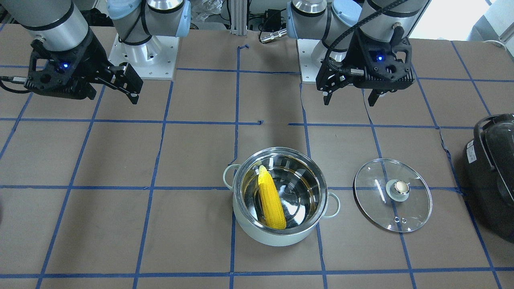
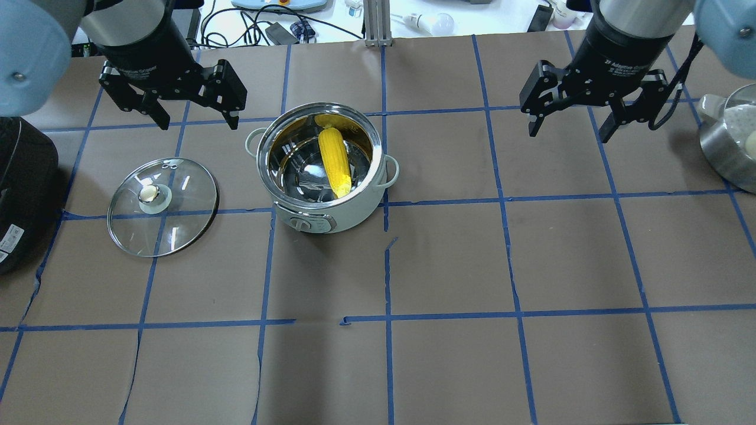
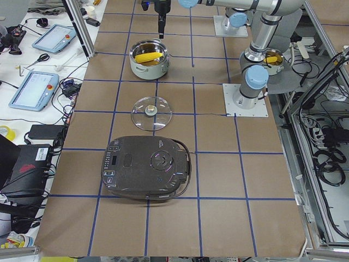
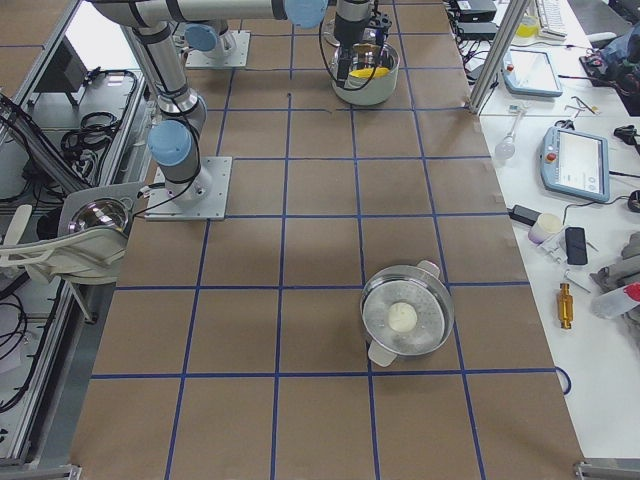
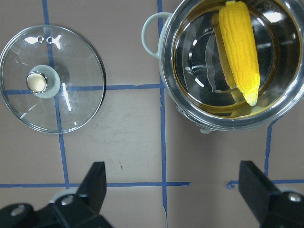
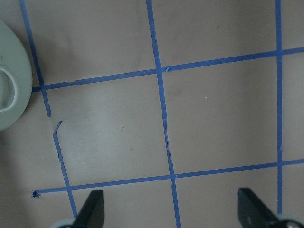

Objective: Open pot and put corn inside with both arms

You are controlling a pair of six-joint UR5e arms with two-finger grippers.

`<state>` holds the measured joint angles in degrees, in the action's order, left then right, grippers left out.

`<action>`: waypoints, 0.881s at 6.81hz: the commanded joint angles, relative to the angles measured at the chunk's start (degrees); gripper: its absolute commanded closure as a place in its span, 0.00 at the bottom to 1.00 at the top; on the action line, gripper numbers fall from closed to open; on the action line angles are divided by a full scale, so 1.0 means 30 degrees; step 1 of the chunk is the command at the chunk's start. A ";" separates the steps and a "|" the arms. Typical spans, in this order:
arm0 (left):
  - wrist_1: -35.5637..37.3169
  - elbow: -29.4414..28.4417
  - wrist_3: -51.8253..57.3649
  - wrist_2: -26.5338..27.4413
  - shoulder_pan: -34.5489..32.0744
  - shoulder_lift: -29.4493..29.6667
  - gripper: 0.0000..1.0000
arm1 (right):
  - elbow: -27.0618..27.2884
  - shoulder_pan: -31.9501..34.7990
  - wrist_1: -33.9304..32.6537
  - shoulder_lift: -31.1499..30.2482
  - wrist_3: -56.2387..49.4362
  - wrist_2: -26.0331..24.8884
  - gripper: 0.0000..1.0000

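Note:
The mint-green pot [image 1: 261, 233] stands open near the table's middle, also in the overhead view [image 2: 354, 209]. The yellow corn [image 1: 271, 198] lies slanted inside it, also seen from overhead [image 2: 333, 160] and in the left wrist view [image 5: 240, 47]. The glass lid [image 1: 392, 195] lies flat on the table beside the pot, knob up, also in the overhead view [image 2: 162, 206]. My left gripper [image 2: 198, 124] is open and empty, hovering behind the pot and lid. My right gripper [image 2: 568, 134] is open and empty, well off to the pot's other side.
A black appliance [image 2: 18, 195] with a handle sits at the table's edge beyond the lid. A steel bowl [image 2: 732, 141] holding something white stands at the far right. Blue tape lines grid the brown table.

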<state>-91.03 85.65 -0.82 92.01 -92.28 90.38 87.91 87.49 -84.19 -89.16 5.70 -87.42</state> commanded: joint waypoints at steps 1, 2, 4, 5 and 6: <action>-0.0966 0.0103 0.0126 -0.0026 -0.0030 -0.0971 0.00 | -0.0035 0.0046 -0.0587 -0.0162 0.0386 -0.1025 0.00; -0.1032 0.0218 0.0156 -0.0054 0.0028 -0.1121 0.00 | -0.0501 0.0017 -0.0474 -0.0047 0.0125 -0.1760 0.00; -0.1033 0.0423 0.0156 -0.0114 -0.0001 -0.1151 0.00 | -0.0768 0.0017 -0.0094 -0.0133 0.0093 -0.1592 0.00; -0.1004 0.0453 0.0156 -0.0142 -0.0001 -0.1123 0.00 | -0.1030 0.0017 -0.0092 -0.0192 0.0093 -0.1476 0.00; -0.1003 0.0454 0.0156 -0.0143 -0.0001 -0.1122 0.00 | -0.1584 0.0046 0.0169 -0.0048 0.0122 -0.1040 0.00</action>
<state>-94.06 86.95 -0.35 91.61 -92.28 87.02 84.66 87.55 -84.32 -89.53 6.01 -91.60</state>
